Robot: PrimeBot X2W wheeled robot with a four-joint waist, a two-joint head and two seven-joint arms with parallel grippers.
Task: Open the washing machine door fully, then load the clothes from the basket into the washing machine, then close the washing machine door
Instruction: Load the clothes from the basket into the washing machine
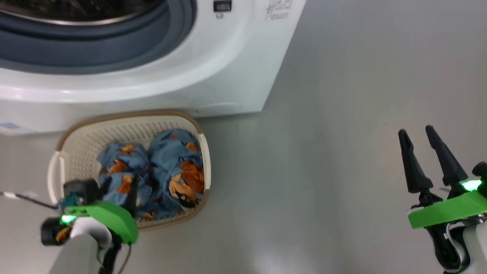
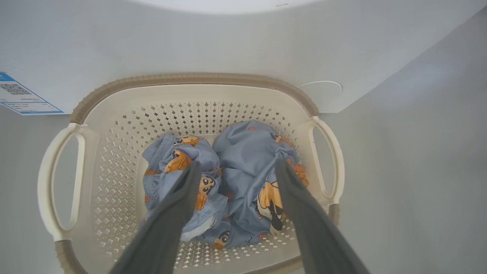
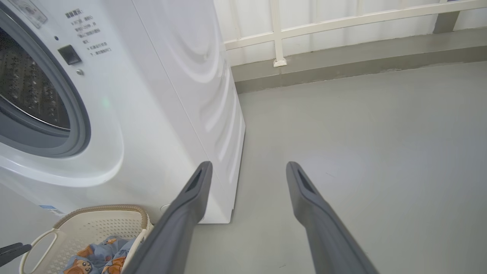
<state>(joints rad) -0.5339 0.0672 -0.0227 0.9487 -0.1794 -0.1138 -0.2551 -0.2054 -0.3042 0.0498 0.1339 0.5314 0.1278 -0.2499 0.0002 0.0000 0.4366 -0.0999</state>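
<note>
two bundles of light blue fabric printed with orange and brown cartoon figures (image 1: pixel 167 163) lie side by side in the small cream plastic basket with perforated walls and a brown woven-look rim (image 1: pixel 114 133). it stands on the smooth grey floor (image 1: pixel 323 152), just in front of the big white front-loading washing machine (image 1: pixel 213 76). the machine's round mouth stands uncovered, with its grey-blue rubber gasket (image 1: pixel 114 42) and perforated steel drum (image 3: pixel 30 87) exposed, so opening the door looks done. loading has not begun, as far as i can judge, since both bundles are in the basket. loading and closing the door remain.

the left jaws are spread wide over the basket, one side above each bundle, gripping nothing. whether they touch the cloth i cannot tell. the right jaws are just as wide and empty, over bare floor far to the right, well apart from the basket.

the cloth is soft, crumpled and rounded, and would likely sag and trail when lifted. the basket is rigid, with two loop handles. the machine's front is glossy and gently curved.
</note>
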